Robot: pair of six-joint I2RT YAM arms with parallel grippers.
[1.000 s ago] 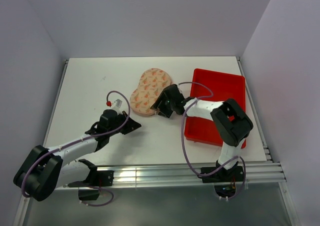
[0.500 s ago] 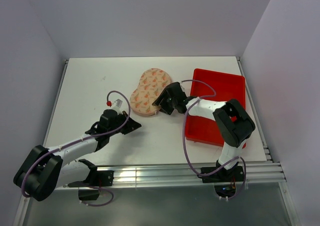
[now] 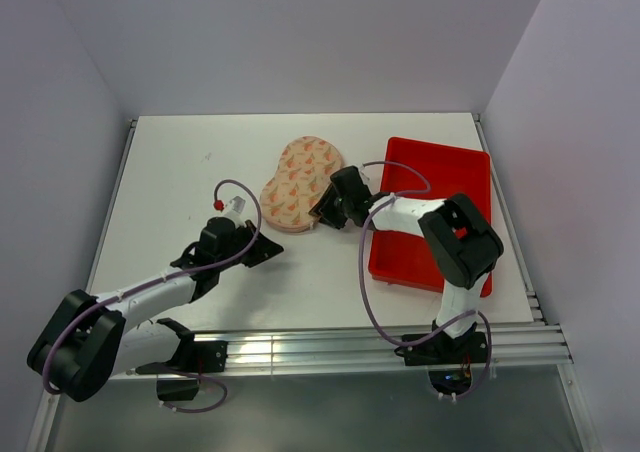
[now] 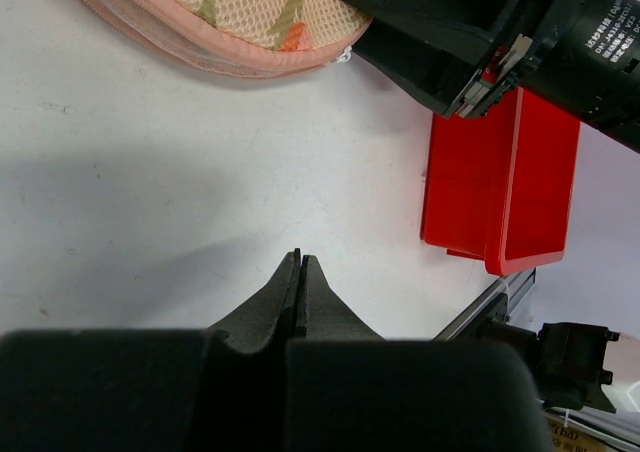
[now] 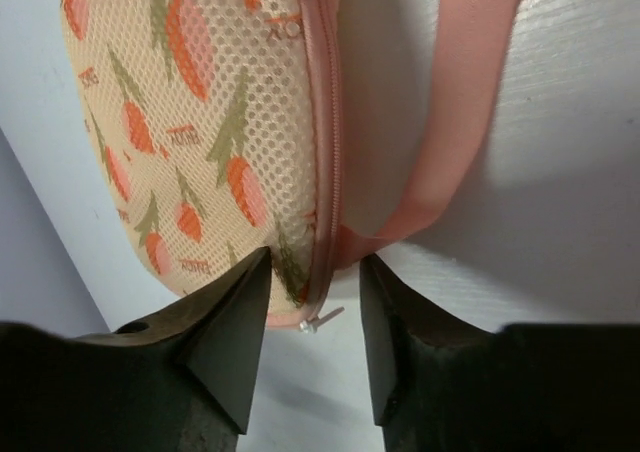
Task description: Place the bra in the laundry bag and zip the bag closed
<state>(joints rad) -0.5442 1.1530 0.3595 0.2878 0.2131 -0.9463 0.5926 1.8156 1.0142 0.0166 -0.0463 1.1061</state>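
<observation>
Laundry bag (image 3: 300, 180) looks zipped, bra unseen; right gripper (image 5: 313, 262) parted astride zipper pull (image 5: 318, 322), 5 o'clock; left gripper (image 4: 300, 268) clenched empty.

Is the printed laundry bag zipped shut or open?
Shut along the visible edge: on the peanut-shaped mesh laundry bag, the pink zipper runs closed.

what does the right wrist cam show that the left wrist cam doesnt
Only the right wrist view: the pink loop, and the right jaws standing apart. Only the left wrist view: the red tray, the right arm's black wrist, and the left jaws shut. Both: the laundry bag with its pink zipper edge, lying on the white table.
</observation>
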